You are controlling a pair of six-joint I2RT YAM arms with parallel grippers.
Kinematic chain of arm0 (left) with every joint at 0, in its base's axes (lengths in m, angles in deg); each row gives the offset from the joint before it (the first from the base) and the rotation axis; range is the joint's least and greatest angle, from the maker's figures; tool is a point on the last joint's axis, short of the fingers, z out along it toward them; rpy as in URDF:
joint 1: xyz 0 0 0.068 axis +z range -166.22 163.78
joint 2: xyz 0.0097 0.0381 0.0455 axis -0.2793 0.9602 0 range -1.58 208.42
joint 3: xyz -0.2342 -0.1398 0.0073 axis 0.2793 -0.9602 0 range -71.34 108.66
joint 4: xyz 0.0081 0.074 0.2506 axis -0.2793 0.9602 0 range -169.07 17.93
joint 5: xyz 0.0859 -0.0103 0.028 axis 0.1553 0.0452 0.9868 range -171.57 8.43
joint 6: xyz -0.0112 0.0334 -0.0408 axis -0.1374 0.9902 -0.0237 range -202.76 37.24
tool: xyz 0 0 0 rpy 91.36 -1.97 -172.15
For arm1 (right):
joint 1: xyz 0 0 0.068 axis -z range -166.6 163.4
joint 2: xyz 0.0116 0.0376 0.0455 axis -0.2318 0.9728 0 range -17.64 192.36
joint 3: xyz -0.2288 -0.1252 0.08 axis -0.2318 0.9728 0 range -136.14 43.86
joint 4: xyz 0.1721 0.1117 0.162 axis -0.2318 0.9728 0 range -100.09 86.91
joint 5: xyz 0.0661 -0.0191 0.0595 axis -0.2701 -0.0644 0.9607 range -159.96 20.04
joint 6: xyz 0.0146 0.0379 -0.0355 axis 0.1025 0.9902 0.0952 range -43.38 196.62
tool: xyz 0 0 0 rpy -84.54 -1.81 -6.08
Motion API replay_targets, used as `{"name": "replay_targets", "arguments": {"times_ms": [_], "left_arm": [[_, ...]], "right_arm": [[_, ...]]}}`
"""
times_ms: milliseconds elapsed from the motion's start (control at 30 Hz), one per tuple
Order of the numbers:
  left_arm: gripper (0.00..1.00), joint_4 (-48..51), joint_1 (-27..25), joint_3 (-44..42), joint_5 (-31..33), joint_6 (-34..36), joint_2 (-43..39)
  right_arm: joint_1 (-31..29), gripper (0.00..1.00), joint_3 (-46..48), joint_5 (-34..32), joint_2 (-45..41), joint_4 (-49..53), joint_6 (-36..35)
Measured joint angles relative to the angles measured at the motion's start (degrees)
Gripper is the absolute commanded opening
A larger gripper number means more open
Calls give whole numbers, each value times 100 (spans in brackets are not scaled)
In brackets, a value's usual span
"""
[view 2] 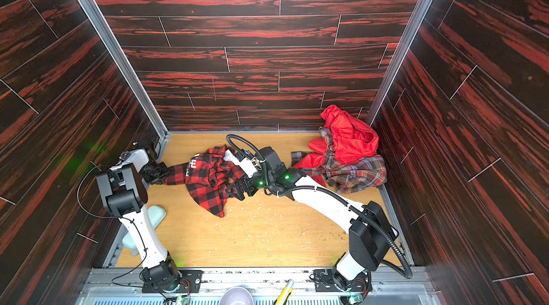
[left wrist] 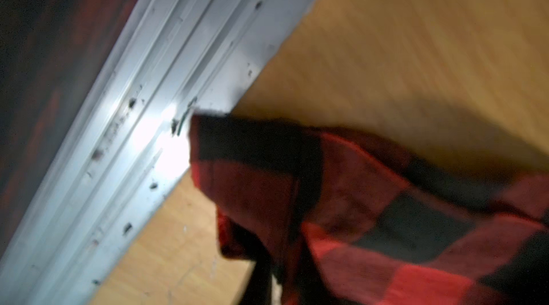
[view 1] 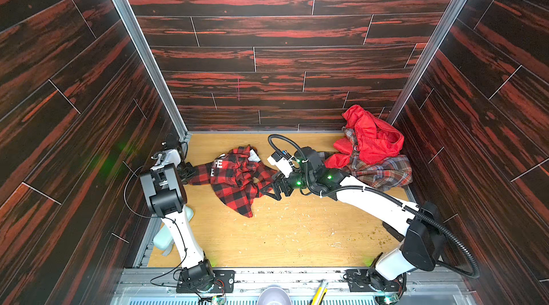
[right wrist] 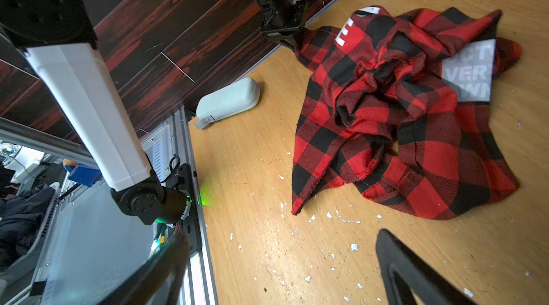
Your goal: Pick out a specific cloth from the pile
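cloth (view 1: 234, 180), ×1: crumpled, centre-left, well apart from pile.
pile (view 1: 372, 155), ×1 — 2 garments, far-right corner.
left gripper (view 1: 190, 173): clamped on cloth's stretched end.
right gripper (view 1: 269, 193): fingers spread wide, empty — just beside cloth.

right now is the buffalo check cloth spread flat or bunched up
Bunched up: the cloth lies crumpled in folds, apart from the pile, one end pinched by the left gripper.

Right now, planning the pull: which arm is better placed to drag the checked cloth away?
Likely left. The left gripper is shut on the cloth at its sleeve; the right gripper hangs open beside it, empty.
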Motion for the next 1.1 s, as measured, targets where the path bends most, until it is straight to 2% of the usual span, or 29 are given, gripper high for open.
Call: {"name": "replay_targets", "arguments": {"times_ms": [167,300,400,533,633,867,967,1100], "left_arm": [[0,2,-74,-291,-90,70,-463],[0,35,-396,-254,-129,157,-1176],[0,50,-942,-68,-144,256,-1685],[0,66,-1784,70,-260,391,-2190],[0,170,-2194,70,-485,538,-2428],[0,87,-2647,-157,-1233,988,-2524],[8,170,-3077,-190,-1366,1314,-2199],[13,262,-3781,-195,-1303,1694,-1602]], "right_arm": [[0,98,0,-24,0,81,-20],[20,98,0,-275,-2,98,9],[129,99,0,-601,-2,201,188],[557,98,66,-894,-9,337,428],[695,98,219,-1106,-31,433,494],[664,98,627,-1228,-157,503,656],[667,98,629,-1294,-162,496,732],[688,98,629,-1447,-160,581,807]]}}
